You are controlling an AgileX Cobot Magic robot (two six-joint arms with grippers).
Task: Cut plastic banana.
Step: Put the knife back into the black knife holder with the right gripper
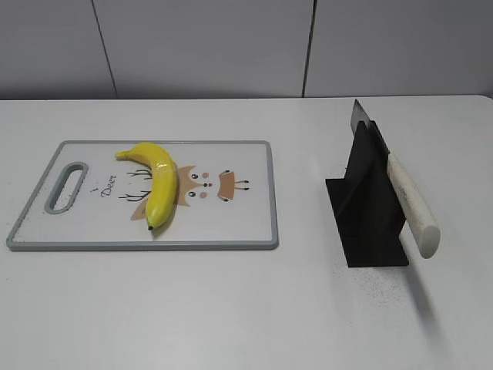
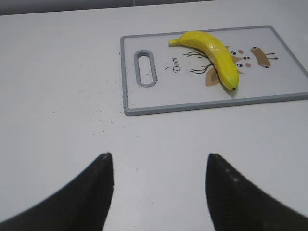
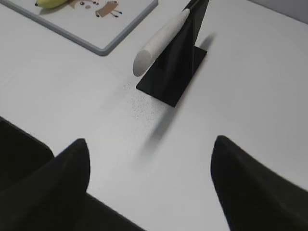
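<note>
The plastic banana (image 1: 157,180) is glossy yellow and curved. It lies on a white cutting board (image 1: 246,223) with a grey rim and a deer drawing, left of centre. It also shows in the left wrist view (image 2: 214,54), and its end shows in the right wrist view (image 3: 50,3). A knife with a white handle (image 1: 413,206) rests slanted in a black stand (image 1: 368,208) on the right, blade tip up. The knife handle (image 3: 161,41) also shows in the right wrist view. My left gripper (image 2: 159,159) is open above bare table, short of the board. My right gripper (image 3: 150,144) is open, short of the stand. Neither gripper shows in the exterior view.
The white table (image 1: 231,308) has dark specks near the stand (image 3: 139,103) and left of the board (image 2: 96,120). A grey wall (image 1: 231,46) stands behind the table. The board has a handle slot (image 1: 68,185) at its left end.
</note>
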